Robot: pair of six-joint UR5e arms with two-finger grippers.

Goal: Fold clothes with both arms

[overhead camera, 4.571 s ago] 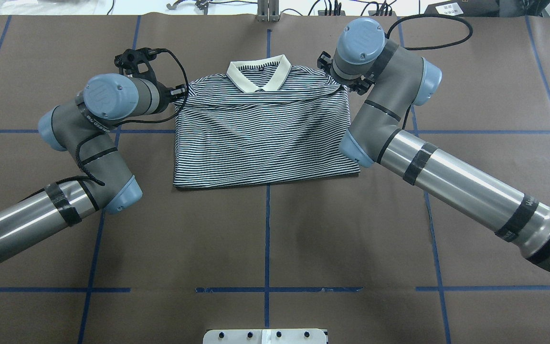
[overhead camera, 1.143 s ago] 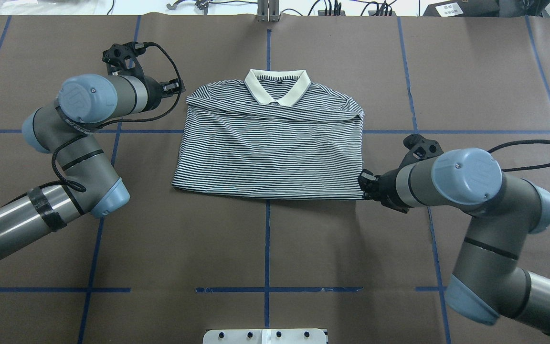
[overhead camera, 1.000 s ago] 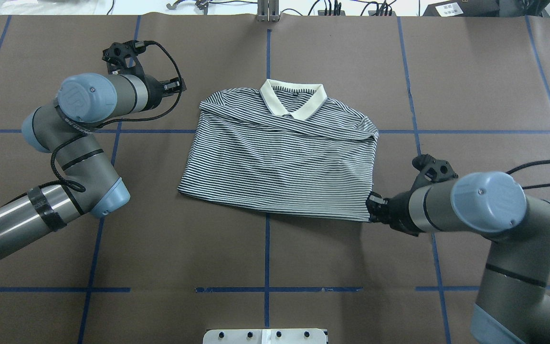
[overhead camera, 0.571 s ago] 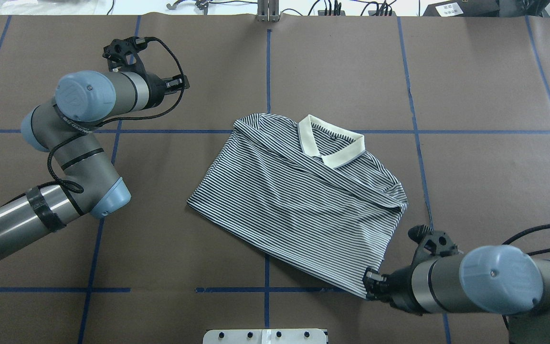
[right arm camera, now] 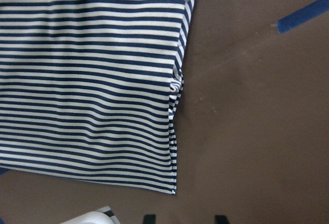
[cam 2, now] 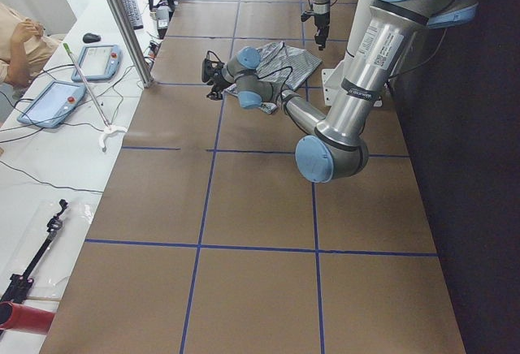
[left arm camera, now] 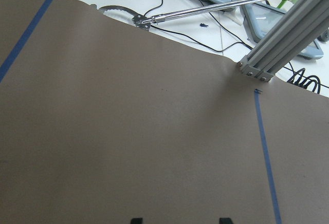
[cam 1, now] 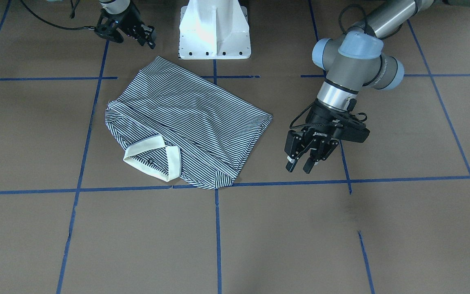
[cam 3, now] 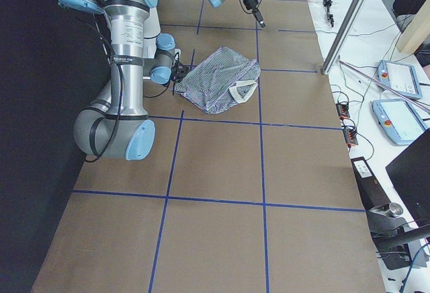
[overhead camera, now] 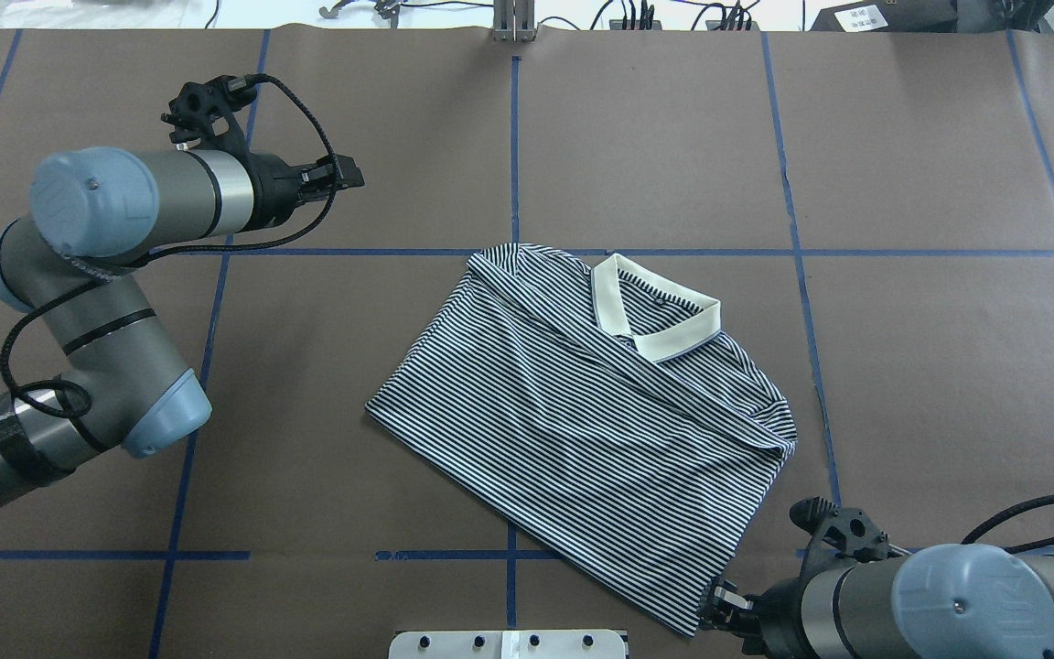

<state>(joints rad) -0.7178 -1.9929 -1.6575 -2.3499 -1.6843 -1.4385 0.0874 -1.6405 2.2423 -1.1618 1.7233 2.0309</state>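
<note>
The striped polo shirt [overhead camera: 573, 430] lies folded and turned askew on the brown table, its cream collar [overhead camera: 657, 316] toward the far right. It also shows in the front view [cam 1: 186, 114]. My right gripper [overhead camera: 719, 611] is at the shirt's near right corner, close to the robot base. In the right wrist view its fingertips [right arm camera: 149, 219] are apart and the shirt corner [right arm camera: 172, 185] lies flat just ahead of them, not pinched. My left gripper [cam 1: 299, 166] hovers open and empty over bare table left of the shirt; it also shows in the overhead view [overhead camera: 349, 172].
The white pedestal base [cam 1: 214, 28] stands right by the shirt's near corner. Blue tape lines [overhead camera: 513, 137] grid the table. An aluminium post [left arm camera: 288, 39], cables and control tablets [cam 2: 49, 102] lie beyond the far edge. A person [cam 2: 12, 37] sits there.
My right gripper dragged the shirt toward the robot and to the right, turning it askew, and the corner now lies free of the fingers. My left arm drew back a little to the left.
</note>
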